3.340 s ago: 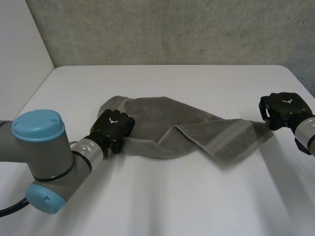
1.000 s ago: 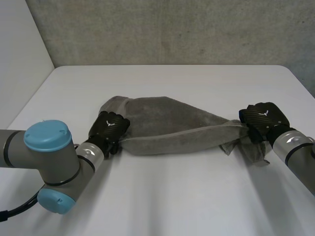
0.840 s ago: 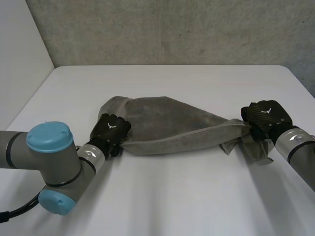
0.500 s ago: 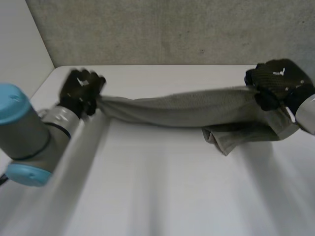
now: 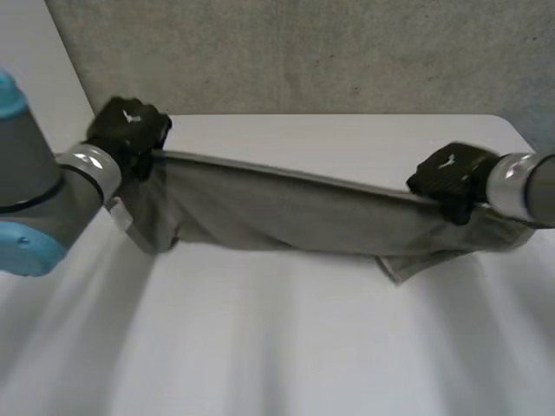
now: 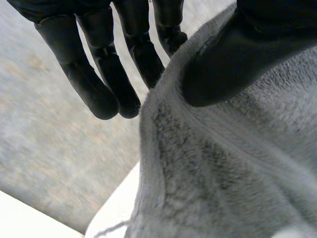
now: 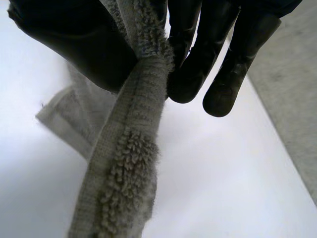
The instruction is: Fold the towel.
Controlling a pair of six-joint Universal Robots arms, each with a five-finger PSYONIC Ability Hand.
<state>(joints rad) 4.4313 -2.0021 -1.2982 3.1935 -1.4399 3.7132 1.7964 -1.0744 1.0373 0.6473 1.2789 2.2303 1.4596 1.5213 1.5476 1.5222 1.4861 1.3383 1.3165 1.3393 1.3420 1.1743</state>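
Bright, soft, even light

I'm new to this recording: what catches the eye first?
A grey terry-cloth towel hangs stretched in a long band over the white table. The black left hand pinches one end by the table's far left corner; the black right hand pinches the other end near its right side.
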